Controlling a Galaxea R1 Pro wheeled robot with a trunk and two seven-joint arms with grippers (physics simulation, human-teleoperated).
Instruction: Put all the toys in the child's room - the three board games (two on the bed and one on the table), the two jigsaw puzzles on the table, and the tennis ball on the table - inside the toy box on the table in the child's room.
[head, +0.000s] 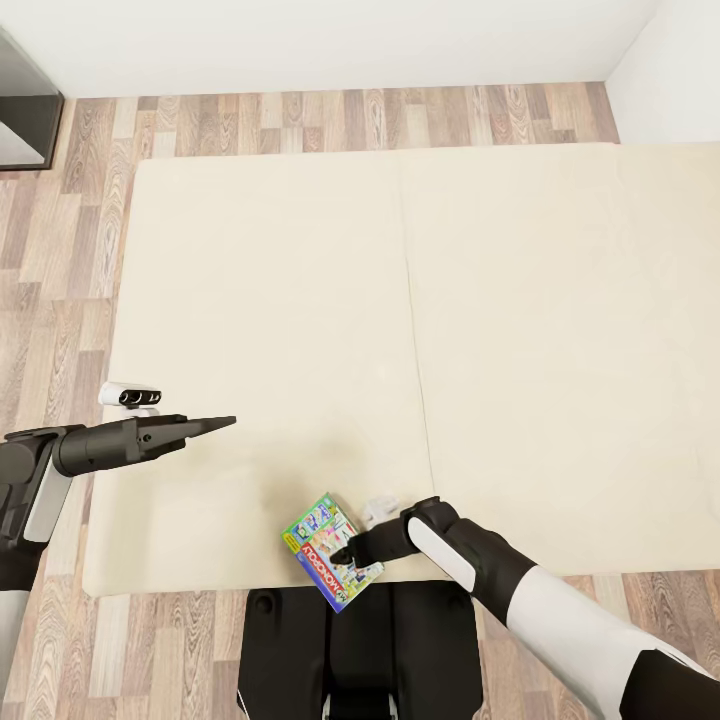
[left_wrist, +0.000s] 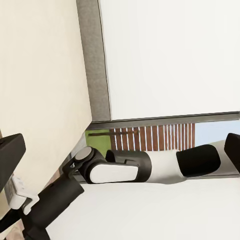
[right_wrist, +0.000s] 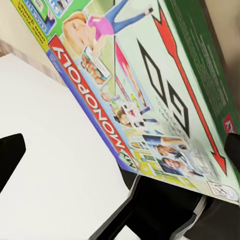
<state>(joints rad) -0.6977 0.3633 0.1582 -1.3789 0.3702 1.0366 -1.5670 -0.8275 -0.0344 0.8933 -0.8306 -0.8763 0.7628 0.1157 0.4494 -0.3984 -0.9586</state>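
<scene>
A: Where's the game?

B: The Monopoly box (head: 331, 549) lies at the bed's (head: 270, 300) near edge, about 6 o'clock in the head view, one corner hanging past the edge over the robot's base (head: 350, 650).

A: Is it gripped?

B: The right gripper (head: 348, 553) sits at the box's 3 o'clock side, fingertips touching it. In the right wrist view the box (right_wrist: 150, 95) lies between the dark fingers (right_wrist: 10, 155), which stand wide apart.

A: The left gripper?

B: The left gripper (head: 215, 424) hangs over the bed at 9 o'clock, fingers wide open, holding nothing. Wood floor (head: 60, 230) surrounds the bed.
</scene>
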